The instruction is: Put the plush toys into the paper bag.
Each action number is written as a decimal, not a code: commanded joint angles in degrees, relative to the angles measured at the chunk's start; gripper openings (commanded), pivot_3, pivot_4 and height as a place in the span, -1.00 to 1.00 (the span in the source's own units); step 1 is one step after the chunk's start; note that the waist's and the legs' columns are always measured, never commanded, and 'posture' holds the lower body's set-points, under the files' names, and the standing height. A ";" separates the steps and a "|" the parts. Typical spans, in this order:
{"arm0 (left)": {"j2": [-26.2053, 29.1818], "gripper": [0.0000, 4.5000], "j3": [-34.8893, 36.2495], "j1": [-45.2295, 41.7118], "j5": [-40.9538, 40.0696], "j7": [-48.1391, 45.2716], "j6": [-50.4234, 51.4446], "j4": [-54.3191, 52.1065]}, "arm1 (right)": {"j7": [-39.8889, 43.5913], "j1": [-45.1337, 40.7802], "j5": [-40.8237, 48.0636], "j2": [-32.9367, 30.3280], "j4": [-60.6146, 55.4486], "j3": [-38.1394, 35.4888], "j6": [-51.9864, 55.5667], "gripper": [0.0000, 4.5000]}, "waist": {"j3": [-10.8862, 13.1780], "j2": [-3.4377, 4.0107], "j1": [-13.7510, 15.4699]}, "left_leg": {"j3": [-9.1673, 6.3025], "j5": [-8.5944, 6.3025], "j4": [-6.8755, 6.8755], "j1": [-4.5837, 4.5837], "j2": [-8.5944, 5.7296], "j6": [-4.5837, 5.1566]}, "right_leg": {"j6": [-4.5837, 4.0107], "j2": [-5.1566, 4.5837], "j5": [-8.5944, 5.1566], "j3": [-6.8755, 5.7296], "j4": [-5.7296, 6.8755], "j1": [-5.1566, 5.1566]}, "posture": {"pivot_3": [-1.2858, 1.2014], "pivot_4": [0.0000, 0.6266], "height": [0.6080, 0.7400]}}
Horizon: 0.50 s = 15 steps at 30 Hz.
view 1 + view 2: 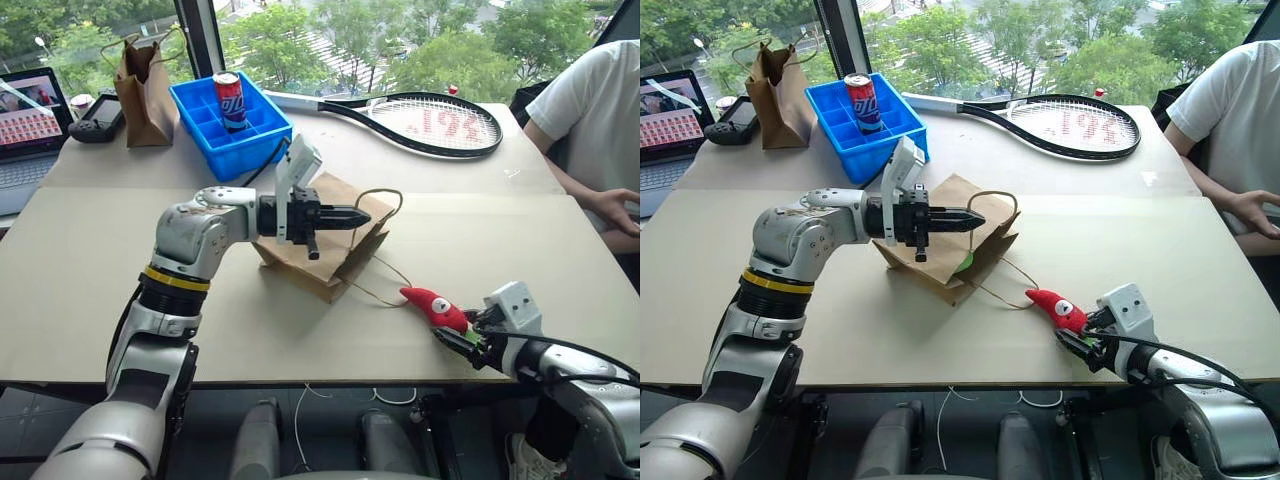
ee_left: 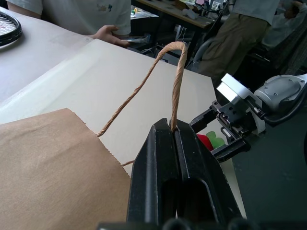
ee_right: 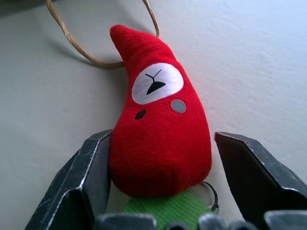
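The light-brown paper bag lies at the table's middle with its mouth toward the right. My left gripper is shut on one twine handle, holding it up above the mouth. A lime-green patch shows at the bag's mouth. The red chili plush toy lies on the table near the front right edge, its tip by the bag's other handle loop. My right gripper is open around the toy's wide end. One finger touches the toy and the other stands a little apart from it.
A blue crate with a drink can stands at the back. Beside it are a darker upright paper bag, a laptop and a controller. A tennis racket lies at the back right. A person's hand rests at the right edge.
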 commanded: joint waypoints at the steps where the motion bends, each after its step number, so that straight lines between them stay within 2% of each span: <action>1: 0.59 -1.00 0.61 -2.59 -0.26 -0.80 -0.53 -1.61 | 0.53 -3.15 0.33 -0.37 -1.55 -2.68 -3.22 -0.04 | 0.00 0.00 -0.01 | 0.00 0.00 0.00 0.00 0.00 0.00 | 0.01 0.00 0.00 0.00 0.00 0.00 | 0.03 -0.52 0.91; 3: 0.71 -1.00 0.67 -3.04 -0.56 -0.65 0.04 -2.57 | 1.04 -5.69 -0.21 -2.16 -2.12 -2.88 -3.71 -0.39 | 0.00 0.00 0.04 | 0.00 0.00 0.00 0.00 0.00 0.00 | 0.02 0.00 -0.01 0.00 0.00 0.00 | 0.03 -0.52 0.91; 5: 0.72 -1.00 0.98 -3.80 -0.87 -0.37 0.54 -3.08 | 0.77 -10.81 1.19 -2.96 -3.29 -2.79 -2.17 -0.64 | 0.00 0.00 0.03 | 0.00 0.00 0.01 -0.01 0.00 0.00 | 0.03 0.00 -0.01 0.00 0.00 0.00 | 0.03 -0.52 0.91; 7: 0.69 -1.00 1.40 -4.59 -0.96 0.01 0.69 -3.14 | 0.60 -15.74 1.51 -4.09 -3.99 -0.31 0.08 -0.97 | 0.01 0.00 -0.03 | 0.00 0.00 0.01 -0.01 0.00 0.00 | 0.03 0.00 -0.01 0.00 0.00 -0.02 | 0.03 -0.52 0.91; 10: 0.39 -1.00 1.89 -5.73 -1.08 0.54 0.92 -2.97 | 0.83 -22.71 -3.11 -5.50 -1.06 8.41 0.69 -0.99 | 0.01 -0.01 0.00 | -0.01 0.00 -0.01 0.01 0.00 0.00 | 0.03 0.00 -0.01 -0.01 0.01 -0.01 | 0.03 -0.52 0.91; 13: -0.04 -1.00 2.17 -6.10 -1.52 1.16 1.45 -3.54 | 0.12 -29.32 -7.42 -3.18 4.70 16.10 -1.01 -0.99 | 0.01 -0.01 0.04 | -0.01 0.01 -0.02 0.00 0.00 0.01 | 0.04 0.00 -0.03 -0.01 -0.02 0.01 | 0.03 -0.52 0.91; 15: -0.48 -1.00 2.35 -5.85 -1.76 1.89 1.78 -4.27 | 0.14 -34.61 -9.49 0.81 8.95 21.10 -2.75 -0.99 | 0.01 -0.02 0.07 | -0.01 0.04 -0.02 -0.05 -0.03 0.05 | 0.02 0.00 -0.01 0.00 -0.02 -0.04 | 0.03 -0.52 0.91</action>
